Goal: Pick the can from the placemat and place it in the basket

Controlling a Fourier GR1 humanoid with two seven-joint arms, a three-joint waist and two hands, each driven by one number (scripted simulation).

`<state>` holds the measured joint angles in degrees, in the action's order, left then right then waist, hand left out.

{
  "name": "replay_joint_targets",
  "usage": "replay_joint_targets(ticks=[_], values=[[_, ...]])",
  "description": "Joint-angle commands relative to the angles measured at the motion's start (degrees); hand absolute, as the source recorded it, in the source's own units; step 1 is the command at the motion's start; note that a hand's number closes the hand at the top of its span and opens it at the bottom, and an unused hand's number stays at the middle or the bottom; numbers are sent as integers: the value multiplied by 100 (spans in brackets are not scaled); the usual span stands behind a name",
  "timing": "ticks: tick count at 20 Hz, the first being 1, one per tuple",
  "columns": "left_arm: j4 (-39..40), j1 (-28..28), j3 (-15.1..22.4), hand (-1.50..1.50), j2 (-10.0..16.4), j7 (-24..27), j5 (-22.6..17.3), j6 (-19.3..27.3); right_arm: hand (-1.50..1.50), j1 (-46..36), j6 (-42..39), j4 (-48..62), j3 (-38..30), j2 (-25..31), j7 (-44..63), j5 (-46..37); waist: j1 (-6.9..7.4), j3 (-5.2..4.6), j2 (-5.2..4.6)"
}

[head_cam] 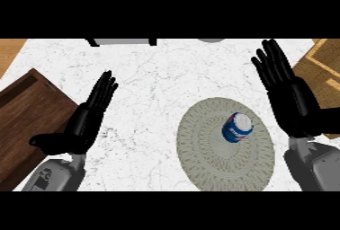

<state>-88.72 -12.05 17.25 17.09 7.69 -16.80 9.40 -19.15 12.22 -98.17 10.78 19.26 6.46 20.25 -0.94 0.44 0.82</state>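
Note:
A blue and white can (237, 127) stands on a round, pale woven placemat (212, 152) at the lower right of the white marble counter. My right hand (290, 94) is open with straight fingers pointing away, just right of the placemat and apart from the can. My left hand (85, 120) is open too, at the left side of the counter, far from the can. A wooden basket (323, 67) shows partly at the right edge, beyond my right hand.
A dark wooden board (30, 117) lies at the left edge beside my left hand. A grey object (123, 42) with dark legs sits at the counter's far edge. A small grey round thing (211, 40) peeks in at the top.

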Motion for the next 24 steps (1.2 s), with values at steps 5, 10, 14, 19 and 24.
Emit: replay_joint_targets(ticks=[5,10,14,19,24], values=[[720,65,-856,0,804,-961,22,272,150,-410,-991,728,-1608,538,-1200,821,190,-18,-163],[978,179,-800,0,928,-1286,-117,32,-150,-390,-1478,298,299,1320,-1872,-1776,330,-53,-153],[1177,-93,-1036,0,1040,-1531,-142,11,-150,-740,212,644,1156,-217,-1573,-2964,210,-50,-104],[1326,-34,-1157,0,1108,-1609,-218,-255,-150,-1792,223,372,1203,-369,1004,-3480,116,-58,-66],[1143,-20,-1254,0,1121,-1792,-239,-48,-150,-2297,-1103,260,1161,645,2969,-3428,17,-71,10]])
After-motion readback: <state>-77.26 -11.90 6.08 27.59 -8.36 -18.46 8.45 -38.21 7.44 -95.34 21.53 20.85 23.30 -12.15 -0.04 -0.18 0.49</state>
